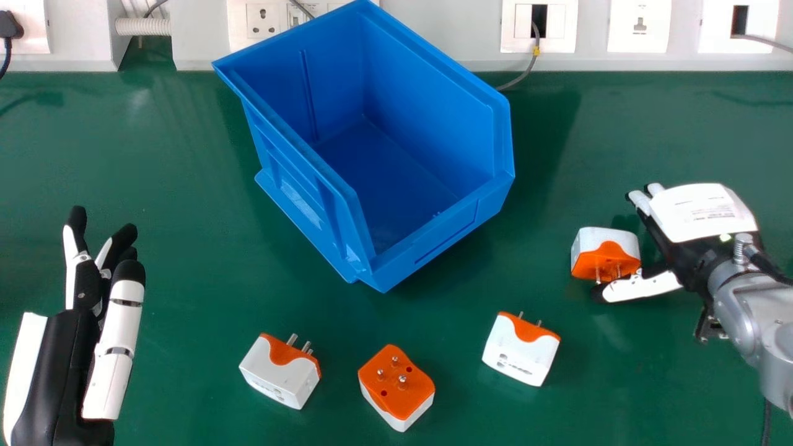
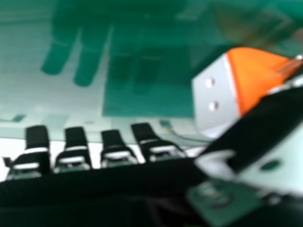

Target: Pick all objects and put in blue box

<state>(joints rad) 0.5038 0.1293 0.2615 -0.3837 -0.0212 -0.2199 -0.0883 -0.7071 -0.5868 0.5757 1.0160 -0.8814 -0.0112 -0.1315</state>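
Observation:
The blue box (image 1: 427, 155) stands empty at the back middle in the head view. My right hand (image 1: 687, 235) rests low over the table at the right, fingers straight. An orange and white adapter (image 1: 598, 248) lies beside its thumb, between thumb and fingers, not gripped. In the right hand view, my right hand (image 2: 163, 149) has its fingers extended, and the adapter (image 2: 218, 97) shows by the thumb. Three more adapters lie in front of the box: one left (image 1: 282, 371), one middle (image 1: 396, 387), one right (image 1: 520, 347). My left hand (image 1: 93, 310) is at the left, open and holding nothing.
The green table (image 1: 155, 173) runs back to a pale socket panel (image 1: 458, 37) behind the box. A grey cable (image 1: 526, 74) comes down from the panel to the table just right of the box. A black plug (image 1: 9, 26) sits at the far left.

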